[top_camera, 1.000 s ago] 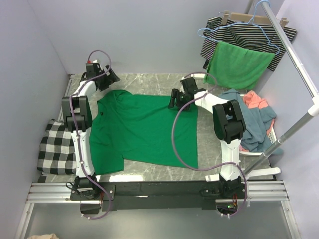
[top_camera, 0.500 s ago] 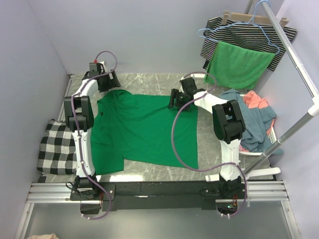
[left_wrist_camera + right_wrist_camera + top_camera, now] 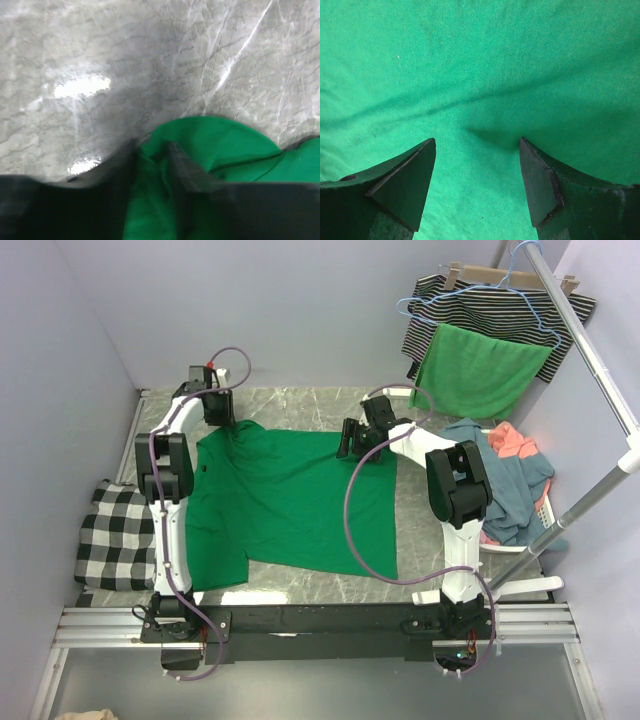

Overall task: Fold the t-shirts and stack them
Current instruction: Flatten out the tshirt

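Note:
An emerald green t-shirt [image 3: 290, 500] lies spread flat on the marble table [image 3: 420, 510]. My left gripper [image 3: 222, 420] is at its far left corner. In the left wrist view the two blurred fingers are closing on a bunched fold of the green t-shirt [image 3: 225, 145], so the left gripper [image 3: 152, 150] is not yet shut on it. My right gripper [image 3: 352, 445] stands open at the shirt's far edge, right of the middle. Its fingertips rest just above the green cloth [image 3: 480, 65], and the right gripper [image 3: 475, 145] holds nothing. A dusty blue t-shirt [image 3: 500, 490] and a coral one [image 3: 512, 443] lie heaped at the right.
The heap sits in a white basket [image 3: 543, 510] under a white rail [image 3: 600, 370]. A striped garment [image 3: 480, 305] and a bright green cloth [image 3: 480, 370] hang from hangers at the back right. A black-and-white checked cloth [image 3: 112, 535] lies at the table's left edge.
My left gripper has moved down and nearer onto the shirt's far left corner, and its jaws are closing on the cloth. The right arm has not moved.

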`<action>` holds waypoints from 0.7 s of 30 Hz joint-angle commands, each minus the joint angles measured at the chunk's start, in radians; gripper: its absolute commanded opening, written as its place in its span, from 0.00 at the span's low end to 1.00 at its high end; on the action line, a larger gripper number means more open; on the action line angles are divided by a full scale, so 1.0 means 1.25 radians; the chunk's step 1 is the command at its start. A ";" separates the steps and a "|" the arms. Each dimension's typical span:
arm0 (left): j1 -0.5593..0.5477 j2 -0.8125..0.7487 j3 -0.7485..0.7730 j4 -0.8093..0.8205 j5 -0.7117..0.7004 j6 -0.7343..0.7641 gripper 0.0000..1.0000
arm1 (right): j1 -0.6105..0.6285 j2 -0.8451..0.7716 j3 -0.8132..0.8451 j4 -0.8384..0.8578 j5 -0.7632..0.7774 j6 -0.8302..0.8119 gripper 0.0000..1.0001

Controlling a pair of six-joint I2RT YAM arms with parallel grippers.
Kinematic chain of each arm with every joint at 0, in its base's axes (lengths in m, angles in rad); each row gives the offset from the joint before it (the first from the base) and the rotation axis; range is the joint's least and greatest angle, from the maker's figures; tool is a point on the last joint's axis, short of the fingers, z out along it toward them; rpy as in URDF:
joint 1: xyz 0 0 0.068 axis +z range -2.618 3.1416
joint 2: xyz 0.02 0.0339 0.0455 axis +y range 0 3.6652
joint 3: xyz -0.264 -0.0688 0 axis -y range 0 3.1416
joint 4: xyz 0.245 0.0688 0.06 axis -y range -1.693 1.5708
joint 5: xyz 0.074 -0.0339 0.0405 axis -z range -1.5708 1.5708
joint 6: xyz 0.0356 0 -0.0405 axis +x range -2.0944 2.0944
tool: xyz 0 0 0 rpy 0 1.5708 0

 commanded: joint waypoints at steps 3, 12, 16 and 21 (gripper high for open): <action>-0.029 0.033 0.026 -0.045 -0.015 0.028 0.01 | 0.002 0.028 -0.040 -0.047 0.036 -0.019 0.75; -0.009 -0.151 -0.005 0.115 -0.014 -0.079 0.01 | 0.003 0.025 -0.048 -0.038 0.044 -0.016 0.74; 0.020 -0.248 -0.073 0.193 -0.036 -0.116 0.01 | 0.004 0.020 -0.054 -0.033 0.046 -0.016 0.74; 0.052 -0.348 -0.202 0.294 -0.147 -0.156 0.01 | 0.004 0.018 -0.057 -0.033 0.053 -0.017 0.74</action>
